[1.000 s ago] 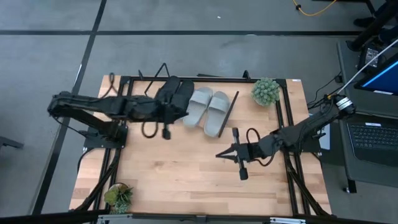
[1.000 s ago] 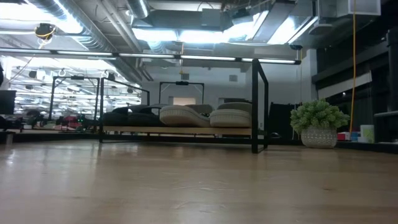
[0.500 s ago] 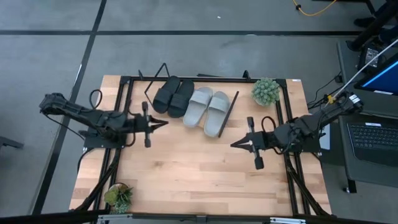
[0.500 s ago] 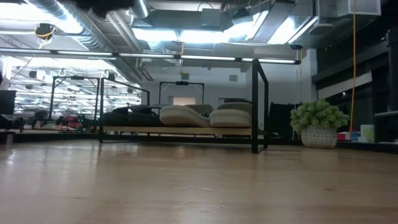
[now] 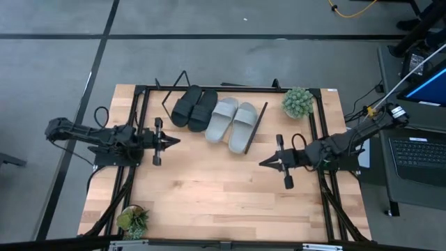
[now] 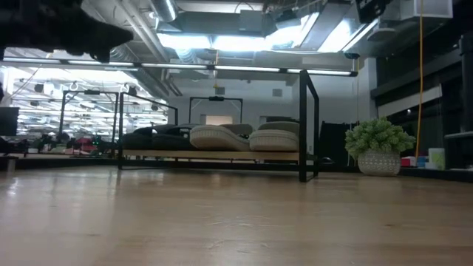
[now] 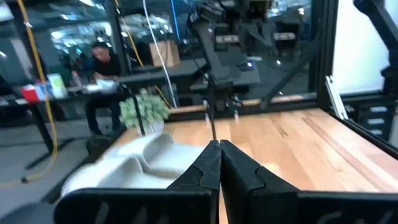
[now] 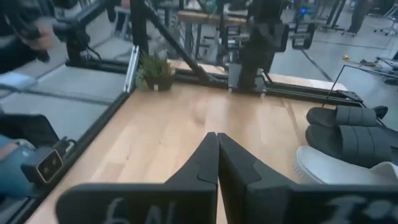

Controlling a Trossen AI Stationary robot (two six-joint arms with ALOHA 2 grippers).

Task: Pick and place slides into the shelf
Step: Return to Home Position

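Two black slides [image 5: 194, 107] and two light grey slides [image 5: 233, 120] lie side by side on the shelf, whose board shows edge-on in the low view [image 6: 214, 155], at the table's far middle. My left gripper [image 5: 177, 139] is shut and empty over the table's left, near the shelf's left end. My right gripper [image 5: 262, 163] is shut and empty over the table's right. The grey slides also show in the left wrist view [image 7: 134, 158], the black ones in the right wrist view [image 8: 351, 127].
A potted plant [image 5: 297, 102] stands at the far right corner and another [image 5: 132, 219] at the near left corner. Black frame rails [image 5: 317, 129] run along the table's sides. A person [image 7: 102, 59] sits beyond the table. Bare wood lies across the near middle.
My left gripper has drawn back from the black slides toward the table's left and near side, leaving them on the shelf. My right gripper has moved a little toward the table's right edge. The slides have kept still.
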